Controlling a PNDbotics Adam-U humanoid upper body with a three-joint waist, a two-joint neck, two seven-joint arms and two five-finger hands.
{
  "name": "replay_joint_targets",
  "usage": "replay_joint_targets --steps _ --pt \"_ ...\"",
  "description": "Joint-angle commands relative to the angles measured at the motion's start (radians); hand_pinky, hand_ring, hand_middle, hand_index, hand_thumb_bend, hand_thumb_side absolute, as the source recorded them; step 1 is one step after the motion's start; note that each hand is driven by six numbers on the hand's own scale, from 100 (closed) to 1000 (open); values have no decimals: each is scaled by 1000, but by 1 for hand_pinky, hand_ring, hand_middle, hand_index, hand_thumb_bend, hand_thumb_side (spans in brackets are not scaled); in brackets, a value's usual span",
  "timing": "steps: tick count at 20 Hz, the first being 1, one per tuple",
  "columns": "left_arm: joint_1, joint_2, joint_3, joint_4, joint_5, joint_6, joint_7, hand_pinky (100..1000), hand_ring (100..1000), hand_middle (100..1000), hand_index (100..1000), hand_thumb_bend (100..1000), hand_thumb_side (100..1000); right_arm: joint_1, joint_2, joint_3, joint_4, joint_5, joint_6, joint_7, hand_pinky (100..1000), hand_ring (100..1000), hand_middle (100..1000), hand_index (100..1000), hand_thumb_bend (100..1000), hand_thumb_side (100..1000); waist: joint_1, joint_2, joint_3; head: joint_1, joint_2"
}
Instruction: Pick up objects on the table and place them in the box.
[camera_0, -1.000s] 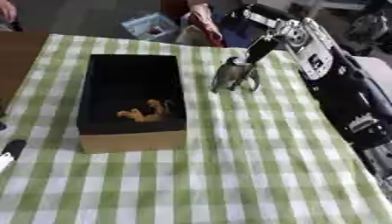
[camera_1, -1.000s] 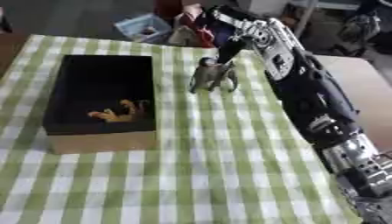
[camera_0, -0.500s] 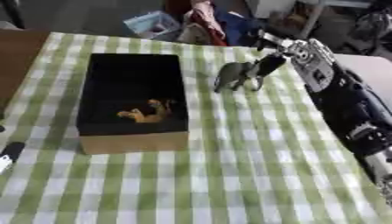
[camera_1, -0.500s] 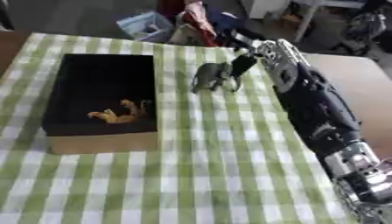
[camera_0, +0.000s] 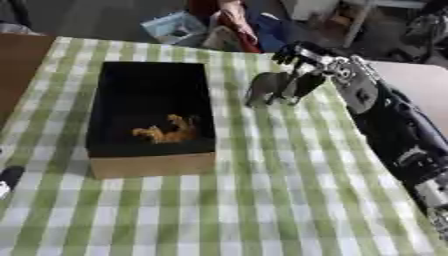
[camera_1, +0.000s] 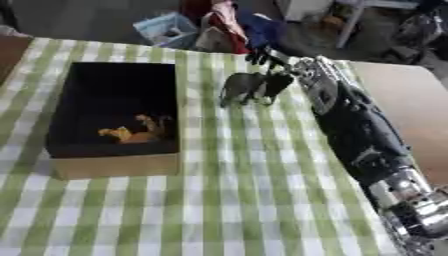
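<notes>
A grey toy elephant (camera_0: 267, 86) stands on the checked cloth just right of the black box (camera_0: 112, 95), near the box's far end. My right hand (camera_0: 308, 64) reaches in from the right. Its fingers curl over the elephant's head end and a dark fingertip (camera_0: 306, 85) lies against its head. The elephant's feet look to be on the cloth. An orange toy animal (camera_0: 166, 132) lies inside the box near its front wall. A dark bit of my left hand (camera_0: 7, 179) shows at the lower left edge.
The green-and-white checked cloth (camera_0: 262, 200) covers the table, with bare brown wood (camera_1: 411, 100) at the far left. Beyond the far edge are a blue box (camera_0: 175, 26) and red cloth (camera_0: 236, 30). My right forearm (camera_1: 359, 135) lies over the cloth's right side.
My right arm has come down lower over the table and the hand has closed in on the elephant's head. The elephant stays in about the same spot.
</notes>
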Motion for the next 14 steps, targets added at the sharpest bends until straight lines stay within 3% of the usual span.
replay_joint_targets --steps 1,14 --pt "-16 11 7 -19 -1 -4 0 703 597 624 732 417 100 -12 -17 -4 5 6 -2 10 723 794 690 798 452 100 9 -13 1 -5 -16" --pt "-18 10 7 -20 -2 -5 -1 703 596 624 732 413 100 -13 -3 0 5 3 -11 16 670 663 525 654 376 100 12 -9 -2 -8 -20"
